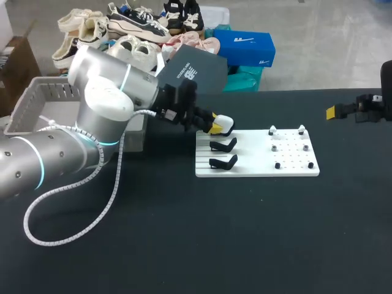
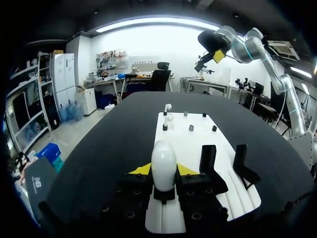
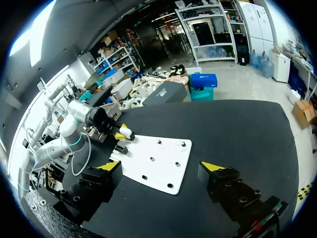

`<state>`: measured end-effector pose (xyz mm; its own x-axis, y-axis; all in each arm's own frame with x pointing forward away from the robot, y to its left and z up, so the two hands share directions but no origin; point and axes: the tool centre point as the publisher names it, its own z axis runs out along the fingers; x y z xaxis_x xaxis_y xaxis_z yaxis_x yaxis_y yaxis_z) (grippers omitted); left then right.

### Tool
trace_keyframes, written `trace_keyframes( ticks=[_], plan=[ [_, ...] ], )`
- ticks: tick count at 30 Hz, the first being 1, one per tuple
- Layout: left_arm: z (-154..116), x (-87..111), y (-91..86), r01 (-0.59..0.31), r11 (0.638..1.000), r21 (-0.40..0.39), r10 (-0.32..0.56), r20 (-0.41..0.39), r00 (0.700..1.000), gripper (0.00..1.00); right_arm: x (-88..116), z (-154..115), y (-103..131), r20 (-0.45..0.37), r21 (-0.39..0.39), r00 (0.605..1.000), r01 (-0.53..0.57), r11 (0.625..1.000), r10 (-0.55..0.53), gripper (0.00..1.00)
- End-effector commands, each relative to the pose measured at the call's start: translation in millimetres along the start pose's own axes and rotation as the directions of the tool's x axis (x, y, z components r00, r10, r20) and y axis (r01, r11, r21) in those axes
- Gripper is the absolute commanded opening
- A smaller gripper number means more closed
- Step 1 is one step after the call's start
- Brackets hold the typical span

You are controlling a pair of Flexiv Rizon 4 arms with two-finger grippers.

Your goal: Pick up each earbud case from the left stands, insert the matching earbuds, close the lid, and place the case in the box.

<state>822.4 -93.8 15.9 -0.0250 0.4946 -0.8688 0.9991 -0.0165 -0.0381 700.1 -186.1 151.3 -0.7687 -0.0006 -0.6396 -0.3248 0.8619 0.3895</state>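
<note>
White earbud case (image 2: 163, 161) sat upright between the yellow tips of the left gripper (image 2: 164, 171), both fingers against its sides, so the gripper was pinching the case. Case bottom was at or on a black stand (image 2: 164, 194) directly under the gripper; couldn't tell if it had any clearance. Two more black stands (image 2: 208, 161) (image 2: 241, 163) stood empty just beside the gripper on its right, all on the same white board (image 2: 185, 144). Ahead of the gripper, at the far end of the board, a white earbud (image 2: 168, 107) stood on a peg, with several small dark pegs (image 2: 190, 128) near it. Head view put a second earbud (image 1: 301, 129) on the same end. Board lay flat on the black tabletop (image 1: 245, 233). A grey slotted bin (image 1: 37, 98) sat behind the left gripper, partly under that arm. Right gripper (image 3: 161, 166) hung well apart from the board, above the tabletop edge, fingers spread wide with nothing between them, the board and left gripper ahead of it.
</note>
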Motion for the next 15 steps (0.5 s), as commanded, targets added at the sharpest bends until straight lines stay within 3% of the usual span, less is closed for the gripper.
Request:
trace_keyframes(
  ticks=[1,7,15],
  plan=[
    [-6,0.2,-3.3,-0.005,1.000,-0.002,0.005,0.014,1.000,0.00,0,1,-2,0.001,-0.005,1.000,0.002,1.000,-0.002,1.00],
    [-25,-17.3,-16.2,-0.021,1.000,0.007,0.021,0.070,0.997,0.00,0,1,-2,0.001,-0.005,1.000,0.002,1.000,-0.002,1.00],
    [-56,-55.5,-57.1,-0.042,0.999,0.008,0.040,0.160,0.986,0.00,0,1,-2,0.001,-0.005,1.000,0.002,1.000,-0.002,1.00]
  ],
)
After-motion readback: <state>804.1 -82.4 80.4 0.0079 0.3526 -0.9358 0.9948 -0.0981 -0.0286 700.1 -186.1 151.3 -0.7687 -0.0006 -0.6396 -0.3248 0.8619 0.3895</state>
